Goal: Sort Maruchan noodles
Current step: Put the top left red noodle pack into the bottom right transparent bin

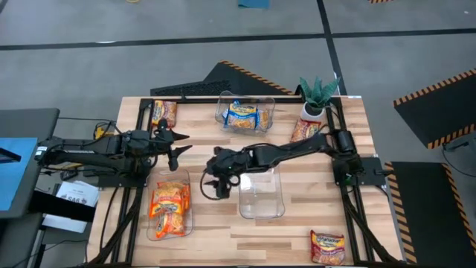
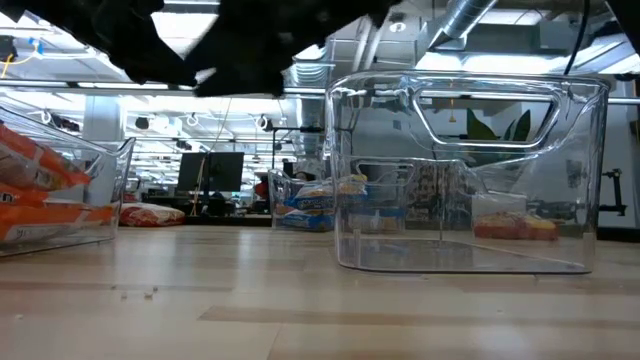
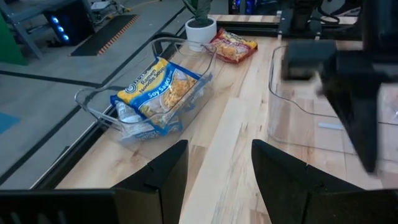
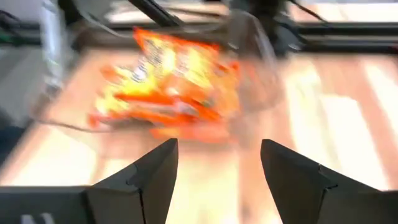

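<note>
Orange noodle packets [image 1: 169, 205] lie in the clear bin at the table's near left, and they show in the upper part of the right wrist view [image 4: 174, 78]. Blue-and-yellow packets [image 1: 243, 116] sit in the far bin, also seen as packets [image 3: 158, 93] from the left wrist. Three red-orange packets lie loose on the wood: one at the far left [image 1: 165, 113], one by the plant [image 1: 303, 130], one near the front right edge [image 1: 327, 246]. My right gripper [image 1: 216, 186] [image 4: 217, 146] hangs open between the orange bin and the empty bin. My left gripper [image 1: 178, 147] [image 3: 217, 149] is open over the table's left middle.
An empty clear bin [image 1: 262, 193] [image 2: 460, 180] stands near the table's middle, beside my right gripper. A small potted plant [image 1: 318, 95] stands at the far right. Black frame rails run along the left and right table edges. Bare wood lies at the near middle.
</note>
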You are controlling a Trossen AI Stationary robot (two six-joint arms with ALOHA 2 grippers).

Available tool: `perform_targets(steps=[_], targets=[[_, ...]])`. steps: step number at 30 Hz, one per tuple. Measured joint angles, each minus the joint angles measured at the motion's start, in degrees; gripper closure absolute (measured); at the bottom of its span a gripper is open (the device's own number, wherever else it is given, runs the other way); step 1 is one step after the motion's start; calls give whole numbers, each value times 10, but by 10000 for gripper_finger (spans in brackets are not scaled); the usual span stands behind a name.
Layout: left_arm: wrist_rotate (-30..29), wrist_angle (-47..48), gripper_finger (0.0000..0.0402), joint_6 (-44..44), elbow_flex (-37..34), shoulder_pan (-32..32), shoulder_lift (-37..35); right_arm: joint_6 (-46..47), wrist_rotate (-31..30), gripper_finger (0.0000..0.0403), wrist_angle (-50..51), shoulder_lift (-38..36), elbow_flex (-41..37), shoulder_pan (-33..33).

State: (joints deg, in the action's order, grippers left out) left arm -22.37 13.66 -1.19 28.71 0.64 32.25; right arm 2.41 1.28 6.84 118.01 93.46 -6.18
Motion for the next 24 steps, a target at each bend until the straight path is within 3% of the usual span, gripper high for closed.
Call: perform_targets(steps=[4, 10, 14, 18, 24], targets=[[7, 6, 235, -7, 0, 0, 0, -29, -76, 149, 35, -42, -50, -12], [6, 11, 235, -8, 0, 0, 0, 5, -177, 149, -13, -153, -222, -18], [6, 5, 235, -8, 0, 0, 0, 35, -231, 149, -117, -256, -345, -17], [4, -7, 235, -2, 0, 0, 4, 32, -238, 149, -290, -355, -459, -20], [0, -10, 235, 5, 0, 0, 23, 32, -239, 149, -471, -421, -588, -14]])
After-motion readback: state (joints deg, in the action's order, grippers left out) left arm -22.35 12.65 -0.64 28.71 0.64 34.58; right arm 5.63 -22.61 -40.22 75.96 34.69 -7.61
